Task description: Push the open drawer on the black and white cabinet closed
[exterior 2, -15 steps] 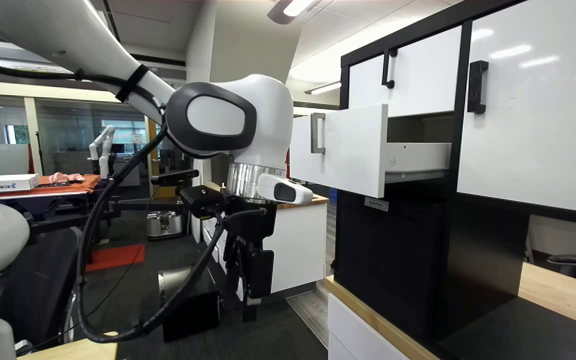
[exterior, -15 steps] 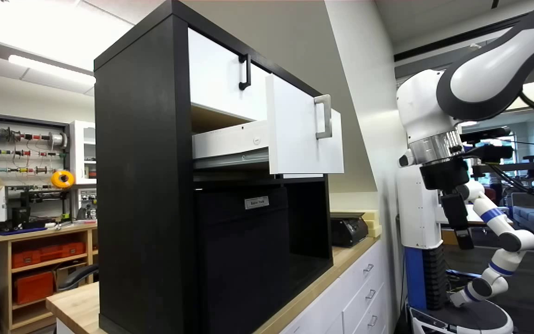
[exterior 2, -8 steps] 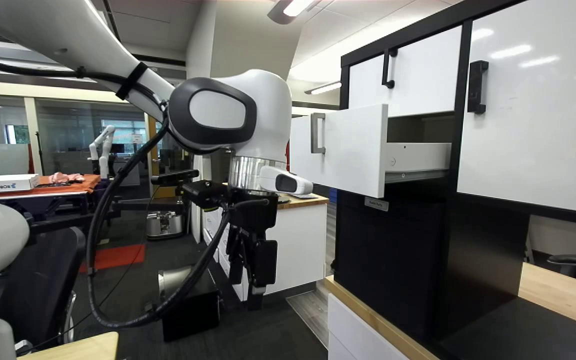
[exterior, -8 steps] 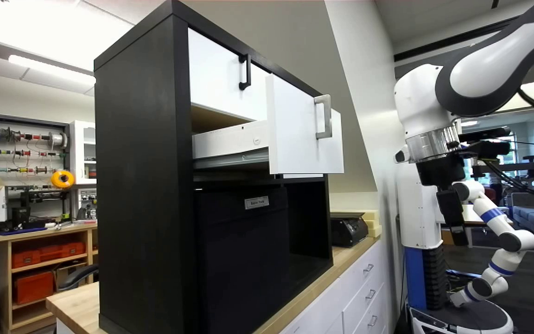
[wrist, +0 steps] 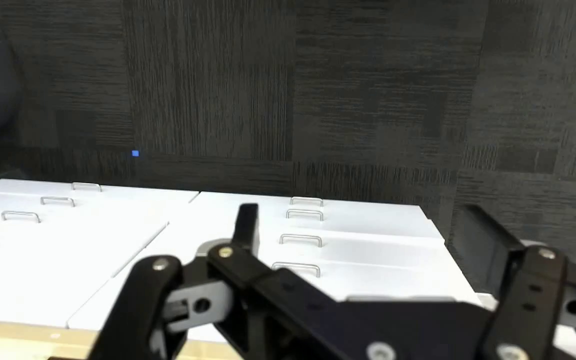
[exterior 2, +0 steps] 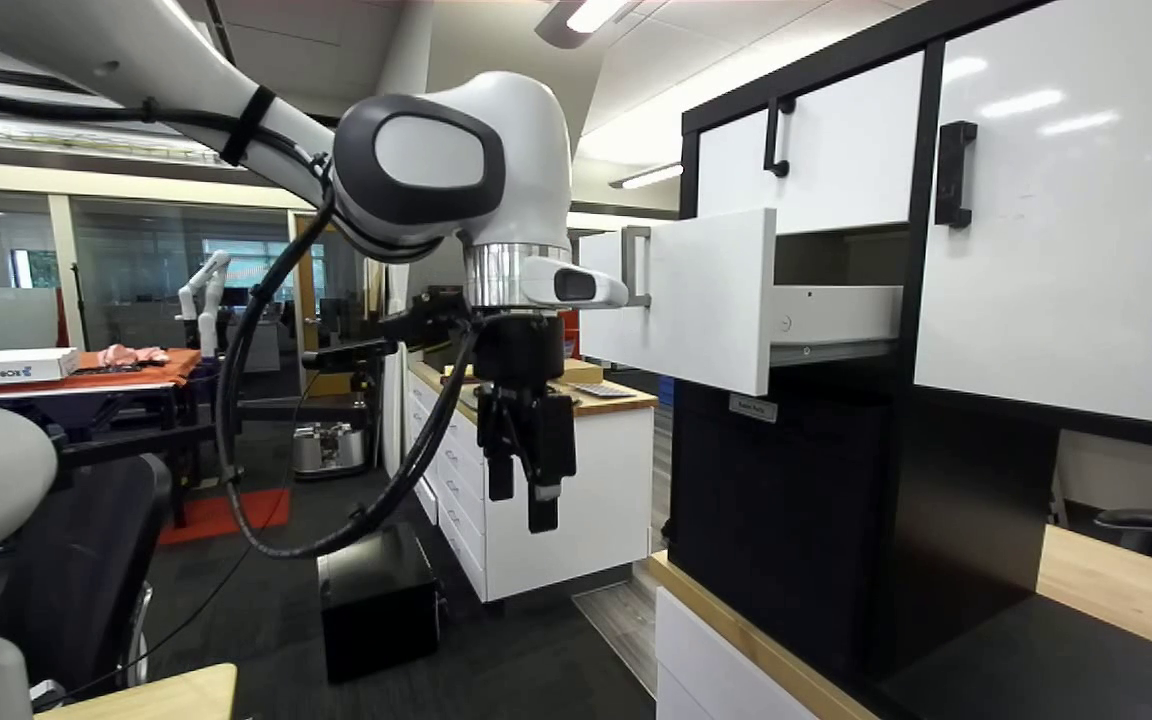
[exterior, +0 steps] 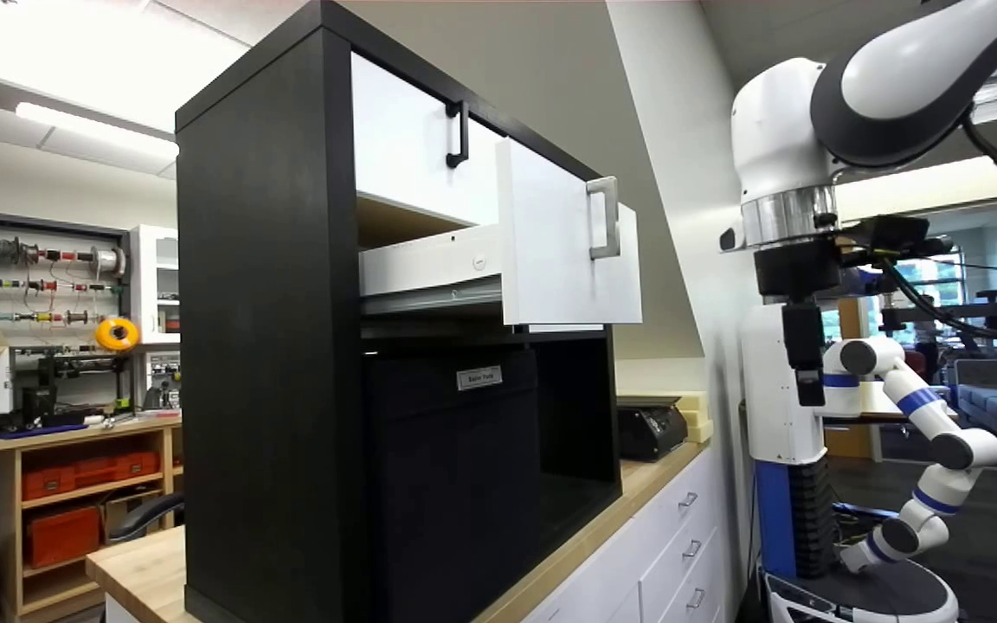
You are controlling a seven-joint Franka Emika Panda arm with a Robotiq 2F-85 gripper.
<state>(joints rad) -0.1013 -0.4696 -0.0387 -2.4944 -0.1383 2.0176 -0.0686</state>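
Note:
The drawer [exterior: 546, 242] is pulled out of the tall black cabinet [exterior: 256, 346]. It has a glossy white front, a grey bar handle and pale sides; it also shows in an exterior view [exterior 2: 701, 300]. The cabinet shows there too [exterior 2: 971, 510]. My gripper [exterior 2: 522, 498] [exterior: 807, 389] points down, in front of and lower than the drawer front, apart from it. In an exterior view it hangs to the right of the drawer. In the wrist view the gripper [wrist: 368, 230] has its fingers wide apart with nothing between them. The drawer is out of the wrist view.
A closed white front with a black handle [exterior: 416, 130] is above the drawer. A black front with a white tag [exterior: 455, 484] is below it. Low white drawers [wrist: 358, 250] lie beneath the gripper. A wooden counter [exterior: 654, 472] supports the cabinet. Another robot arm [exterior: 931, 415] stands behind.
My arm and gripper have risen, and the gripper has swung to a more vertical pose. It moved up and left in one view, up and right in another. The drawer has not moved.

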